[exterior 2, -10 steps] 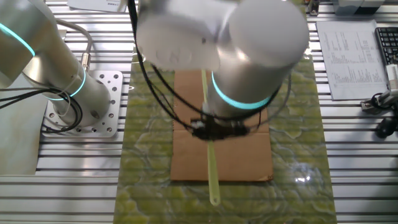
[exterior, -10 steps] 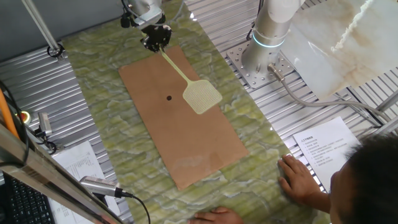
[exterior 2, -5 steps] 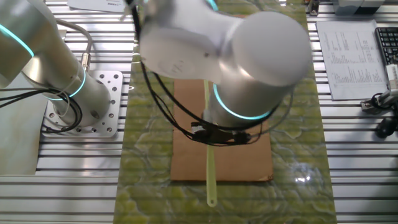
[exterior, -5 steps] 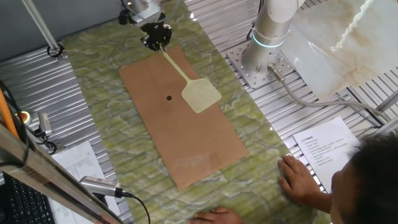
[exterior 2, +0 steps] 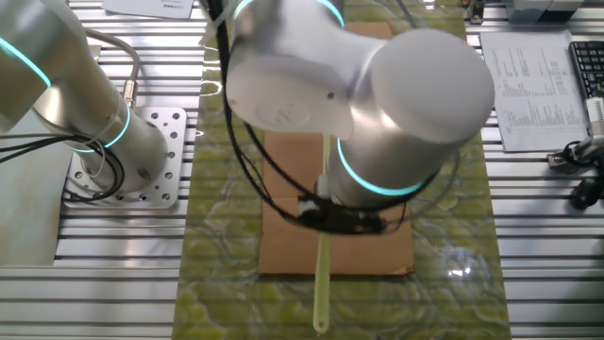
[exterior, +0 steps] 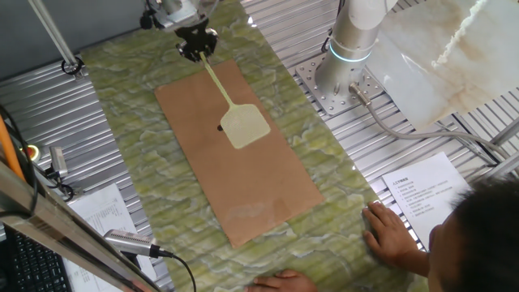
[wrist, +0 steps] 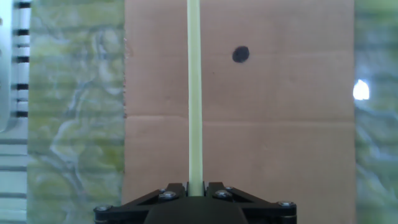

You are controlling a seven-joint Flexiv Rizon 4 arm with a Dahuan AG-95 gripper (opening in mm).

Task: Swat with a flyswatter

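Gripper (exterior: 197, 50) pinching the swatter (exterior: 229, 107) by its handle, near the board's (exterior: 243, 186) far end. Handle slopes down over the board; mesh head sits at the black dot (wrist: 240, 55), partly covering it in one fixed view. Can't tell if the head touches the board. Hand view: handle runs straight up the frame, dot to its right. Board lies on green mat (exterior: 138, 122). Person's hand (exterior: 391, 231) rests on the mat's near edge.

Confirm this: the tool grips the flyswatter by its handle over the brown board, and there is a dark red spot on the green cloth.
One thing is wrong: the dark spot lies on the brown board, not on the green cloth, as the hand view shows. The rest holds: the tool grips the flyswatter by its handle over the board.
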